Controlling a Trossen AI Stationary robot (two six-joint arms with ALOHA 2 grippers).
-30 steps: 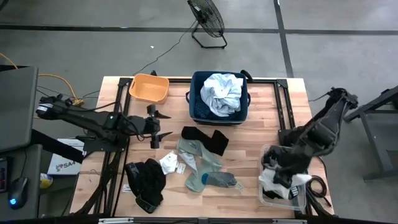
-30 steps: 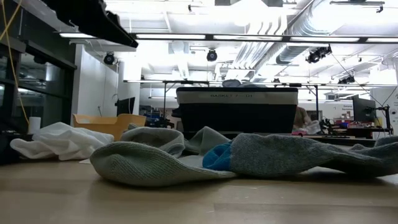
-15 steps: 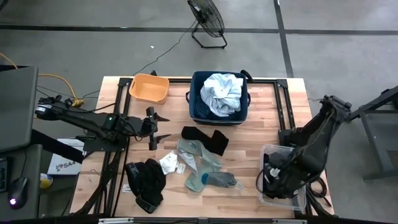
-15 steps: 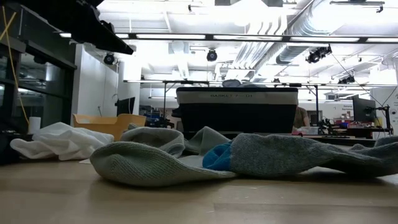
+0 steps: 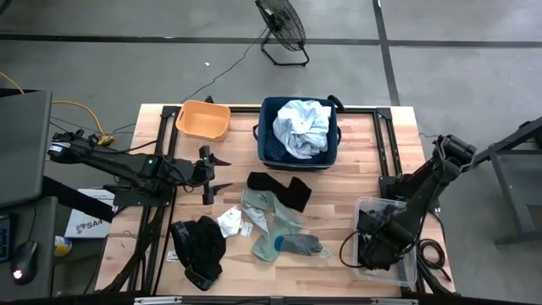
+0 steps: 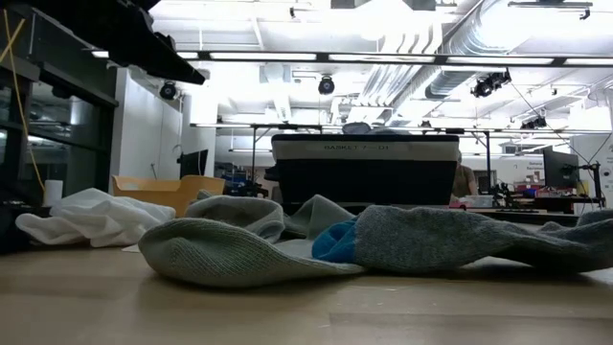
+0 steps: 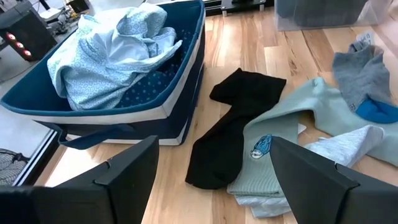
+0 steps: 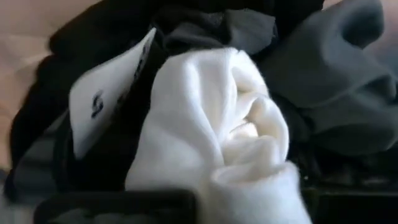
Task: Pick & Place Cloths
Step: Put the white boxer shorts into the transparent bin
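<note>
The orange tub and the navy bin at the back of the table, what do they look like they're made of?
The orange tub looks like moulded plastic: smooth, uniform colour, rounded rim. The navy bin appears to be soft fabric: its walls sag, a pale band trims the edge, the lining is dotted, and a floppy strap hangs from it.

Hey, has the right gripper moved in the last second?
Yes. In the high view the right gripper has dropped deeper into the clear bin, with the white cloth at its fingers.
</note>
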